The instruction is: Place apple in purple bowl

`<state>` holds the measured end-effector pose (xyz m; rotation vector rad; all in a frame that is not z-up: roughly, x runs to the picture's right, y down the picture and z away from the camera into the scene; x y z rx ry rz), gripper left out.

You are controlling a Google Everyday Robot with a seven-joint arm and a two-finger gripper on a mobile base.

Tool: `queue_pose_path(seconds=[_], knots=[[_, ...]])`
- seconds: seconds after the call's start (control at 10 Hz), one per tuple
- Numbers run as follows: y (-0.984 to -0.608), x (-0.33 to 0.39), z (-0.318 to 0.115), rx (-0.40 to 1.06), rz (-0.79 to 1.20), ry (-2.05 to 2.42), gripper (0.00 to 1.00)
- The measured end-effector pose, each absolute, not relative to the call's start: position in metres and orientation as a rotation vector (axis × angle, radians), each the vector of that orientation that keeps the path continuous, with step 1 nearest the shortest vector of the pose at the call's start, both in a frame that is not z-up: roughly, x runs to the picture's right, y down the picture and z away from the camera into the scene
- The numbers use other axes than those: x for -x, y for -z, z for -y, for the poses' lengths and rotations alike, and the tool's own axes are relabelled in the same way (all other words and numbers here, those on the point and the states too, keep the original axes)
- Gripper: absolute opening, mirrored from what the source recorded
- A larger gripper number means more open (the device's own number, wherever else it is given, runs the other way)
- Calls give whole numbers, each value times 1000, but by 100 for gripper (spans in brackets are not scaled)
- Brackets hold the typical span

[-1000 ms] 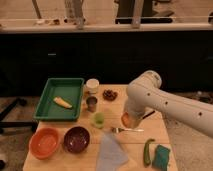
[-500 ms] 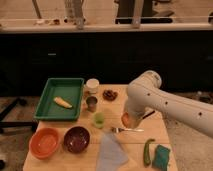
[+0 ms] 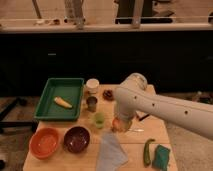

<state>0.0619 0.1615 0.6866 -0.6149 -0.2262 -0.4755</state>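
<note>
The end effector point(image 3: 119, 122) hangs over the table point(image 3: 134, 146), right of centre, its fingers closed together on the apple point(image 3: 117, 125), which shows as an orange patch at their tips; the grasp looks made; the purple bowl point(image 3: 76, 138) stands apart to the left, beside the orange bowl point(image 3: 44, 142), with nothing visible inside; the lift is done, the carry is under way and release is not yet done.

1 purple bowl point(image 3: 76, 140), 1 orange bowl point(image 3: 44, 143), 3 cups point(image 3: 92, 85) point(image 3: 91, 103) point(image 3: 99, 119), 1 tray point(image 3: 60, 82), 1 apple point(image 3: 117, 123), 1 tool point(image 3: 120, 125) right @ apple
</note>
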Motion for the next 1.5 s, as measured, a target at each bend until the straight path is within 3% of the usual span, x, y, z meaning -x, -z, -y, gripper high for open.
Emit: queue_pose_path(seconds=[1.5], knots=[[-668, 60, -207, 677, 519, 621, 0]])
